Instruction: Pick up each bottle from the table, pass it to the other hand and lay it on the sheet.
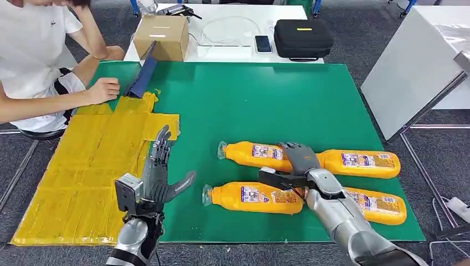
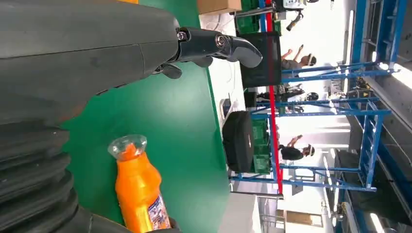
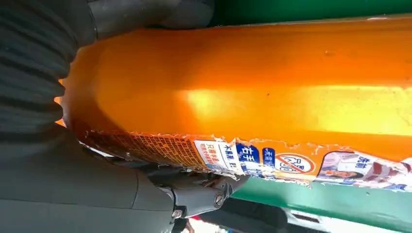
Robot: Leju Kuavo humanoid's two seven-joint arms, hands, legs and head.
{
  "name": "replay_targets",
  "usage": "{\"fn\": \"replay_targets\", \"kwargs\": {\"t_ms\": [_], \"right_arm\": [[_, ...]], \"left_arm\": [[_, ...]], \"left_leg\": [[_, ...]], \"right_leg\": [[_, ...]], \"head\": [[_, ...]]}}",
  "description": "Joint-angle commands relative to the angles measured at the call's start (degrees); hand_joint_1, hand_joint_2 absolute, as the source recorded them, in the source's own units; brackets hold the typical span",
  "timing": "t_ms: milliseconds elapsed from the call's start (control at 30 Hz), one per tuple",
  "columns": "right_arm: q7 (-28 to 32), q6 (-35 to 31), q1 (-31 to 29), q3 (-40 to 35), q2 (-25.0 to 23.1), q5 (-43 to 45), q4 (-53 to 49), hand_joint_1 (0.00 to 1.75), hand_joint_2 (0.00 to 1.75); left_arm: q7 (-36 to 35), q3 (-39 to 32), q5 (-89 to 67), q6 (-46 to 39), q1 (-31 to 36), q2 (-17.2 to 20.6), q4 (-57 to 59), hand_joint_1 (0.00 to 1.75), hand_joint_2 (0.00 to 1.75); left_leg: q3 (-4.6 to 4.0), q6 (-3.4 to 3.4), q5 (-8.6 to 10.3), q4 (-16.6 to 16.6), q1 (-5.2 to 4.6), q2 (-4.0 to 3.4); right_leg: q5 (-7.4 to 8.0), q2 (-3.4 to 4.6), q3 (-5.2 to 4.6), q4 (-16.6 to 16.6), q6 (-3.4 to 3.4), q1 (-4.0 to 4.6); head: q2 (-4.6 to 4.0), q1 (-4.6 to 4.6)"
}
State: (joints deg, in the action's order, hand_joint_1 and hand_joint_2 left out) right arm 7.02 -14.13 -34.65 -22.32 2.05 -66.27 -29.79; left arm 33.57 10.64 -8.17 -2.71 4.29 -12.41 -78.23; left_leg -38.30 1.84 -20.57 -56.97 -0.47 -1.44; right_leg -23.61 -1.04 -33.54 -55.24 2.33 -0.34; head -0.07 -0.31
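Right robot hand (image 1: 296,166) sat low over the green tabletop (image 1: 249,100), fingers over the base end of the far bottle (image 1: 256,155) and thumb reaching toward the near bottle (image 1: 252,197); the right wrist view showed an orange bottle body (image 3: 252,92) with a torn label pressed right against the palm, thumb (image 3: 204,196) along its upper edge, so fingers looked wrapped on it, but whether the grip had fully closed could not be told, nor which bottle it was. Four orange bottles lay on their sides around that hand: the far one to its left with cap pointing left, another (image 1: 363,163) just to its right, the near one below-left of it, and a fourth (image 1: 377,206) beside the right forearm. Left robot hand (image 1: 158,177) was raised upright at the tabletop's front edge, fingers spread apart, thumb out to the right, holding nothing; it stood between the yellow sheet (image 1: 88,166) on its left and the near bottle on its right, well apart from the right hand. The left wrist view caught the far bottle's clear cap and neck (image 2: 131,170) close by the open hand. A person's hand (image 1: 104,90) rested at the sheet's far corner, beside a dark blue strip (image 1: 143,75). Beyond the tabletop: cardboard box (image 1: 162,36), phone (image 1: 263,43), black case (image 1: 303,37).
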Motion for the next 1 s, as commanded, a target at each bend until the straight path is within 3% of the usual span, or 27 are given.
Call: {"fn": "replay_targets", "kwargs": {"t_ms": [33, 167, 467, 533, 767, 833, 900, 967, 1000], "right_arm": [[-0.65, -16.33, 5.24, 5.81, -3.53, 2.39, -8.21, 1.75, 1.75], [2.05, -21.93, 9.68, 11.11, -6.0, 4.91, -18.43, 1.75, 1.75], [2.55, -21.89, 10.1, 11.69, -6.32, 5.67, -19.44, 1.75, 1.75], [7.27, -24.58, 12.64, 15.3, -8.25, 10.77, -24.64, 1.75, 1.75], [7.27, -24.58, 12.64, 15.3, -8.25, 10.77, -24.64, 1.75, 1.75], [10.2, -25.04, 14.29, 15.74, -9.06, 13.98, -27.91, 1.75, 1.75], [11.84, -23.06, 15.96, 15.29, -9.63, 16.6, -31.04, 1.75, 1.75], [16.5, -5.66, 19.07, 13.89, -11.15, 33.18, -36.39, 1.75, 1.75], [16.71, -2.29, 20.03, 12.96, -11.33, 35.66, -37.23, 1.75, 1.75]], "left_arm": [[-0.55, 0.0, 0.04, 0.25, 0.73, 0.09, 1.7, 0.0, 1.75], [-1.4, 1.49, 0.95, 1.86, 1.86, 0.26, 3.73, 0.0, 1.75], [-1.57, 1.7, 1.6, 2.77, 2.1, 0.35, 4.19, 0.0, 1.75], [-2.89, 3.6, 5.65, 8.67, 2.72, 0.66, 5.72, 0.0, 1.75], [-2.89, 3.6, 5.65, 8.67, 2.72, 0.66, 5.72, 0.0, 1.75], [-2.67, 4.82, 6.13, 9.99, 2.24, 0.92, 4.78, 0.0, 1.75], [-2.68, 5.51, 6.14, 10.01, 1.95, 0.97, 4.19, 0.0, 1.75], [-2.72, 5.58, 6.32, 9.72, 1.61, 1.32, 3.75, 0.0, 1.75], [-2.69, 5.38, 6.66, 9.75, 1.32, 1.37, 3.47, 0.0, 1.75]], "left_leg": [[0.28, -0.17, -0.15, 0.0, 0.04, 0.09], [0.2, -0.2, -0.22, -0.07, 0.0, 0.06], [0.13, -0.18, -0.17, -0.04, 0.02, 0.06], [0.08, -0.15, -0.11, 0.0, 0.0, 0.12], [-0.05, -0.13, -0.08, 0.01, 0.0, 0.15], [-0.06, -0.11, -0.08, 0.02, 0.0, 0.1], [-0.1, -0.11, -0.07, 0.02, 0.0, 0.11], [-0.05, -0.14, -0.12, 0.0, 0.01, 0.13], [0.0, -0.15, -0.15, -0.02, 0.01, 0.11]], "right_leg": [[-0.12, 0.1, 0.26, 0.0, -0.09, -0.01], [-0.19, 0.16, 0.19, -0.11, -0.11, -0.04], [-0.15, 0.13, 0.14, -0.08, -0.1, -0.02], [-0.12, 0.03, 0.08, -0.04, -0.07, -0.03], [-0.1, 0.0, -0.05, -0.01, -0.05, -0.04], [-0.09, 0.04, -0.07, -0.01, -0.05, -0.05], [-0.08, 0.01, -0.1, -0.01, -0.04, -0.04], [-0.13, 0.02, -0.06, -0.03, -0.06, -0.03], [-0.16, 0.05, -0.01, -0.05, -0.06, -0.04]], "head": [[0.0, 0.0], [0.0, -0.02], [0.0, 0.0], [0.0, 0.0], [0.0, 0.02], [0.0, 0.0], [0.02, 0.0], [0.0, 0.0], [0.0, 0.0]]}}
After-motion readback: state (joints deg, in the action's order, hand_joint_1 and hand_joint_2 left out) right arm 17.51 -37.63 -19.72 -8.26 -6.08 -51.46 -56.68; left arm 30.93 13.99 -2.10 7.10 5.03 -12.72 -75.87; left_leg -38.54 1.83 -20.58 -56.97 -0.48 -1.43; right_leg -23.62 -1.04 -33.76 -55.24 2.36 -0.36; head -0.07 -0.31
